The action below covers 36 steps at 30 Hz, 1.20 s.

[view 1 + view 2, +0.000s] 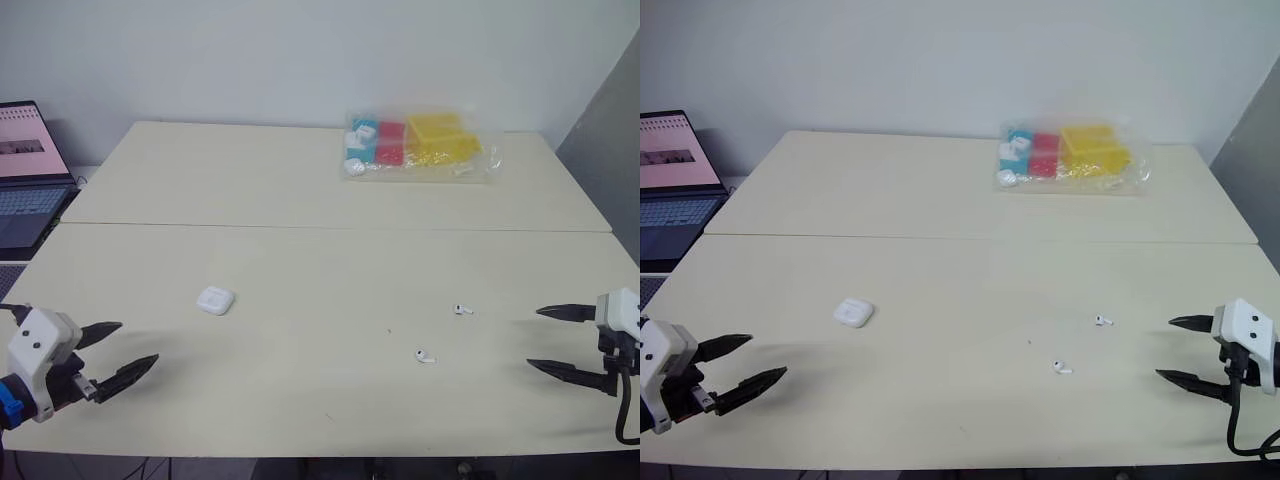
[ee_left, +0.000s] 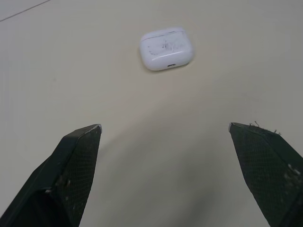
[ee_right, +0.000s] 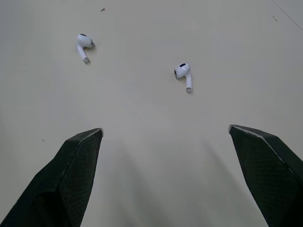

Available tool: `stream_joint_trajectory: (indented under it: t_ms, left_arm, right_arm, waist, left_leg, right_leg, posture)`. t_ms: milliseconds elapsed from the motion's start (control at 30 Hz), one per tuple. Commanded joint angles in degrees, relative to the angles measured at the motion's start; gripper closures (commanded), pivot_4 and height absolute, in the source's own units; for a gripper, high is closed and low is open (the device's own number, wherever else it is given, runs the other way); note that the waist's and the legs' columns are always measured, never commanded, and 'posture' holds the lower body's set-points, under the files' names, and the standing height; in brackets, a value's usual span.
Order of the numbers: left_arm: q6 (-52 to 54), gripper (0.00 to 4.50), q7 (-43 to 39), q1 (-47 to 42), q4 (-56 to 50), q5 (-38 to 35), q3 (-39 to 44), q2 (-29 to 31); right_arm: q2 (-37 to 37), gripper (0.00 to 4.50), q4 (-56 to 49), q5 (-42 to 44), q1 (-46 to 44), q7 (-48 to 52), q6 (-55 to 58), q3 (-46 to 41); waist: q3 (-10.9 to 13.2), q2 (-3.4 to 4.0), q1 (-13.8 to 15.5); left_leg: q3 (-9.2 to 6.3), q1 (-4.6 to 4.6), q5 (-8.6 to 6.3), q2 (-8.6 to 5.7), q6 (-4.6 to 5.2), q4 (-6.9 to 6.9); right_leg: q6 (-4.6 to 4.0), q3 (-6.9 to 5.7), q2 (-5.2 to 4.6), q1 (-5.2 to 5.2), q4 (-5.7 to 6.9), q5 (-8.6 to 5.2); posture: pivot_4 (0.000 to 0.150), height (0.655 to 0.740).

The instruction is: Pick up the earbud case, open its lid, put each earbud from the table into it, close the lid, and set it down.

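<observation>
The earbud case (image 1: 215, 300) lies flat and closed on the table (image 1: 320, 260), ahead of the left gripper (image 1: 138, 342), whose fingers are spread wide and hold nothing. The right gripper (image 1: 533, 338) is also wide and empty. The near earbud (image 1: 425, 356) and the far earbud (image 1: 462, 310) lie apart from each other on its inner side. The case is a low, rounded block of glossy white plastic with light scuffs. The tapered black fingers carry a fine mesh texture. Risk: a pinch on the curved corners probably squeezes the case out, or skids it across the smooth matte tabletop. Each earbud is a small glossy bulb on a short stem, so an off-centre pinch is likely to flick it away or roll it. Opening the lid may twist the case in a weak hold.
</observation>
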Motion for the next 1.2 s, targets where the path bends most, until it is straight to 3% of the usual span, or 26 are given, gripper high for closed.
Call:
stream_joint_trajectory:
  t_ms: [33, 300, 500, 767, 1200]
  left_arm:
    - [0.7, 0.0, 0.3, 0.0, -0.7, -0.8, 2.9, -0.3]
    - [10.2, 0.0, 8.5, -8.0, -1.8, -2.0, -3.0, -1.8]
    - [15.5, 0.0, 13.4, -12.7, -5.6, -1.8, -10.5, -4.7]
    - [17.9, 0.0, 21.1, -21.5, -2.6, 2.1, -18.9, -8.3]
    - [19.3, 0.0, 21.2, -28.4, 4.4, 4.8, -24.0, -7.6]
  right_arm:
    - [-1.0, 0.04, 0.2, -0.2, -0.8, 0.4, -0.8, -2.1]
    - [-2.9, 0.04, -8.4, 5.8, -7.3, 0.9, 7.0, 1.7]
    - [-3.2, 0.04, -16.6, 14.0, -20.5, -2.2, 17.6, 8.8]
    - [-2.2, 0.04, -17.0, 14.1, -33.6, -1.2, 20.4, 18.9]
    - [-1.5, 0.04, -17.1, 13.6, -36.2, 0.8, 19.7, 21.8]
  waist:
    - [0.0, 0.0, 0.0]
    - [0.0, 0.08, 0.0]
    - [0.0, 0.05, -0.1]
    - [0.0, 0.01, 0.1]
    - [0.0, 0.0, 0.1]
  left_leg:
    - [0.0, 0.0, 0.0, 0.0, 0.0, 0.01]
    - [-0.01, 0.05, 0.01, 0.0, 0.01, 0.04]
    - [-0.01, 0.02, 0.01, 0.01, 0.0, 0.03]
    - [-0.08, -0.06, 0.01, -0.06, 0.0, 0.05]
    - [-0.09, -0.04, 0.01, -0.04, 0.01, 0.09]
  right_leg:
    - [0.0, 0.0, 0.0, 0.0, 0.0, 0.0]
    - [0.09, 0.03, 0.01, 0.02, 0.08, 0.06]
    - [0.12, 0.06, 0.01, 0.03, 0.04, 0.09]
    - [-0.15, 0.02, -0.02, 0.01, 0.02, 0.25]
    - [-0.15, 0.01, -0.02, -0.01, 0.09, 0.26]
  posture:
    - [0.15, 0.7378]
    - [0.15, 0.7378]
    - [0.15, 0.7378]
    - [0.15, 0.7378]
    - [0.15, 0.7378]
